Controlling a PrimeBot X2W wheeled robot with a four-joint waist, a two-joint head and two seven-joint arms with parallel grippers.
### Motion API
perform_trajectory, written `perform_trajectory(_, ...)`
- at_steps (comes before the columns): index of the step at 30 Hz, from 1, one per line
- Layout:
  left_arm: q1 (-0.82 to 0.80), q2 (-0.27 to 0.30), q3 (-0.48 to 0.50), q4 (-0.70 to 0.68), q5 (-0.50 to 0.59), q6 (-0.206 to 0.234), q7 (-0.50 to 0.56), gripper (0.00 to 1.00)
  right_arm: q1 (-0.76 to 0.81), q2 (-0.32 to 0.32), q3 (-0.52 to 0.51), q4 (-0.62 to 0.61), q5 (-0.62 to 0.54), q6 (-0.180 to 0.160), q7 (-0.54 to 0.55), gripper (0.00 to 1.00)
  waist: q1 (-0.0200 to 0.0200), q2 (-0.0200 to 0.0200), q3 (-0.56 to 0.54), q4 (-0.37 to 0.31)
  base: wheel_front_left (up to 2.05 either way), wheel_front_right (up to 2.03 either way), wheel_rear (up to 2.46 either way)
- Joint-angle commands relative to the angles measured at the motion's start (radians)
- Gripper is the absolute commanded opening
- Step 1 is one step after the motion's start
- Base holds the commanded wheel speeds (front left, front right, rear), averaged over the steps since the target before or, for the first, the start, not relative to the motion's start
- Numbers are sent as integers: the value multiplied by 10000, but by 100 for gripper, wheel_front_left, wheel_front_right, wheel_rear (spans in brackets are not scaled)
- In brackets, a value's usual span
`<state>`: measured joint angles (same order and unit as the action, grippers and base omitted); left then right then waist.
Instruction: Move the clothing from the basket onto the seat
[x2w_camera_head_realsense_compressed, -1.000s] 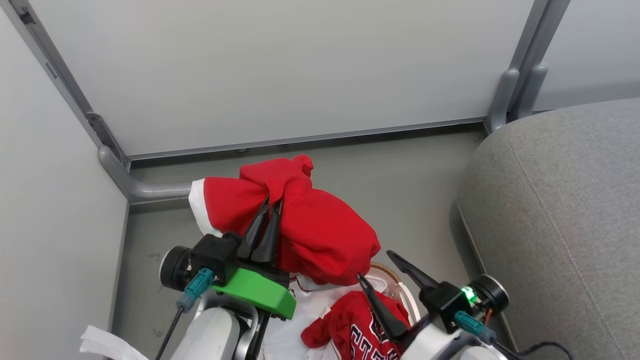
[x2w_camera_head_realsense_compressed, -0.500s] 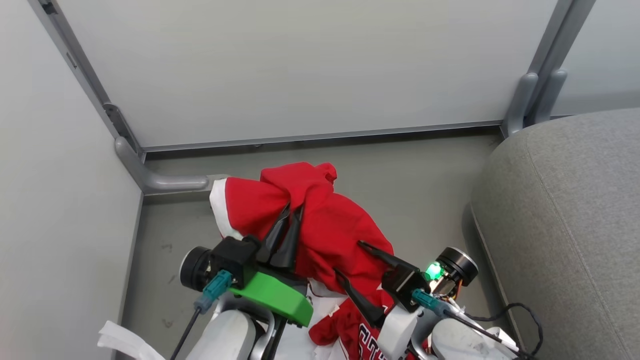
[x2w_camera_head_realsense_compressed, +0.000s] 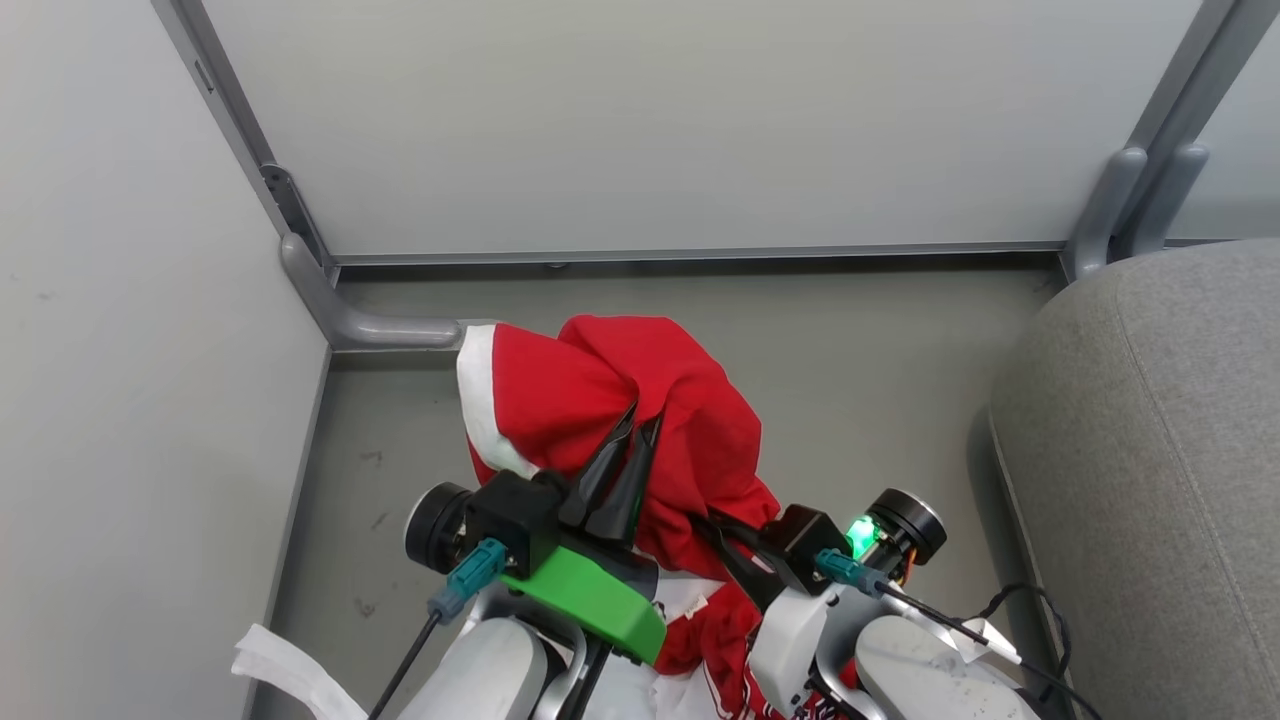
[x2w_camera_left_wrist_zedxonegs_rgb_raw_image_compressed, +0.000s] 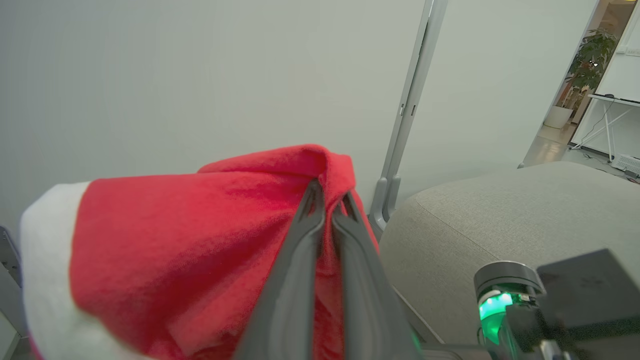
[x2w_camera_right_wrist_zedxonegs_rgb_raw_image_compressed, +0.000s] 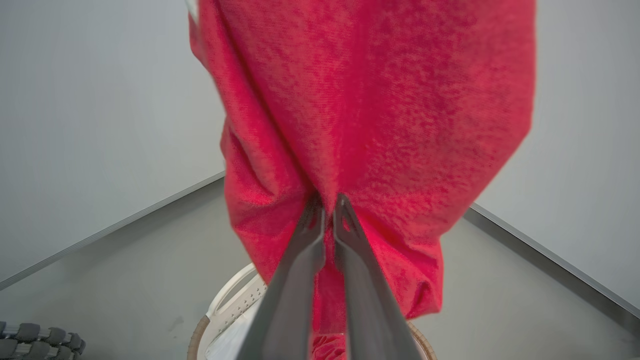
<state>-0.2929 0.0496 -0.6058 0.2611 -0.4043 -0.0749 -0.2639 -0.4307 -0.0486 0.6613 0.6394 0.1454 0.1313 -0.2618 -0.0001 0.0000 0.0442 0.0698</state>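
Moved since a second ago: the right pincer (x2w_camera_head_realsense_compressed: 722, 530), then spread wide beside the hanging cloth, is now closed on it. The left pincer (x2w_camera_head_realsense_compressed: 643, 415) keeps the same grip. The camera has also turned, so the whole scene sits further right.

1. trimmed garment (x2w_camera_head_realsense_compressed: 560, 390): red with a white band, hanging above the basket and held at two places. The left pincer (x2w_camera_left_wrist_zedxonegs_rgb_raw_image_compressed: 330, 192) pinches the top fold tight; cloth drapes to both sides of it, with the white band to its left. The right pincer (x2w_camera_right_wrist_zedxonegs_rgb_raw_image_compressed: 328, 200) pinches a lower fold, with the bulk rising beyond its tips.
2. lettered garment (x2w_camera_head_realsense_compressed: 725, 640): red, low between the two pincers' arms, partly hidden by them.
3. basket (x2w_camera_right_wrist_zedxonegs_rgb_raw_image_compressed: 235, 295): white wall, brown rim, directly beneath the right pincer.
4. sofa (x2w_camera_head_realsense_compressed: 1150, 450): grey, to the right of the right pincer and apart from it.
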Motion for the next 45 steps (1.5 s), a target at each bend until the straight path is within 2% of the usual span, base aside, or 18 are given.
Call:
perform_trajectory(1, -113, 22, 3, -22, -39, 18, -10, 0, -154, -46, 34, 68, 147, -10, -48, 0, 1, 0, 11, 72, 0, 0, 0)
perform_trajectory(11, -34, 23, 118, 4, -61, 105, -10, 0, -71, -43, -45, 52, 524, -10, -48, 0, 1, 0, -8, -53, 0, 0, 0)
perform_trajectory(12, -10, 23, 103, 55, -78, 106, -10, 40, -68, -44, -87, -10, 523, -10, -48, 0, 1, 0, -5, -84, 0, 0, 0)
perform_trajectory(13, -20, 20, 128, 58, -10, 125, -10, 100, -42, -46, -122, -63, 517, -10, -48, 0, 1, 0, -1, -132, 0, 0, 0)
perform_trajectory(19, 120, 22, 401, 232, 263, 245, -8, 100, 188, -45, -466, -785, 449, -10, -48, 0, 1, 0, 36, -613, 0, 0, 0)
perform_trajectory(25, 377, 25, 783, 511, 645, 124, -6, 100, 574, -43, -891, -1490, 350, -10, -50, 0, 1, 0, 84, -1600, 0, 0, 0)
perform_trajectory(41, 839, 31, 1691, 503, 1214, -111, -5, 100, 991, -42, -1554, -2849, 376, -10, -48, 0, 1, 0, 593, -5304, 0, 0, 0)
perform_trajectory(45, 902, 32, 1710, 568, 1289, -193, -5, 100, 808, -37, -1819, -3080, 203, -10, -50, 0, 1, 0, 740, -5989, 0, 0, 0)
